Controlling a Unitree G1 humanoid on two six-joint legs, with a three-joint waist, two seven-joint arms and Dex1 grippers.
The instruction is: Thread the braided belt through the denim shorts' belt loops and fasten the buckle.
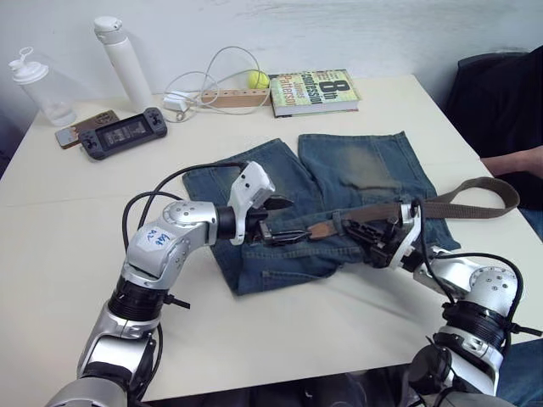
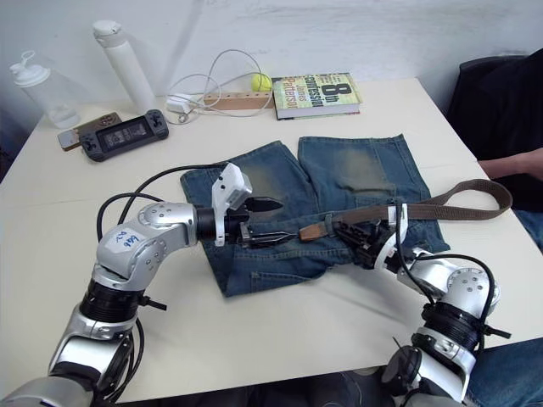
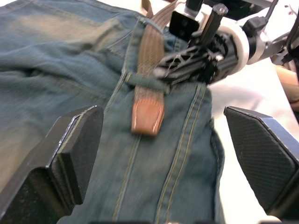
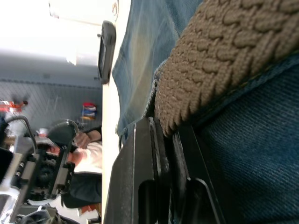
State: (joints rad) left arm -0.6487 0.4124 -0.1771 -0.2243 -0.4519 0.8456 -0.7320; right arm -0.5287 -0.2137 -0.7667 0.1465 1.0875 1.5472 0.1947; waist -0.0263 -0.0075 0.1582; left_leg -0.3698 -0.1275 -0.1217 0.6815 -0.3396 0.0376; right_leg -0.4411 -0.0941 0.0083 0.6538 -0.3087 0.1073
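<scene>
Belt (image 3: 150, 70) tip pokes through a loop (image 3: 148, 83) on the shorts (image 3: 60, 84), dead ahead between my wide-open left gripper (image 3: 163, 140) fingers, strap running lengthwise toward my right gripper (image 1: 383, 240), shut on it

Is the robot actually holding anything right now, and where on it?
The right gripper pinches the braided belt just behind the belt loop its tan tip has passed. The left gripper is open, holding nothing.

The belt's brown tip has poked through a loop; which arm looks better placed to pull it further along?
Probably the left. Its open left gripper sits just before the leather tip beyond the belt loop, while the right gripper is shut on the braided belt.
</scene>
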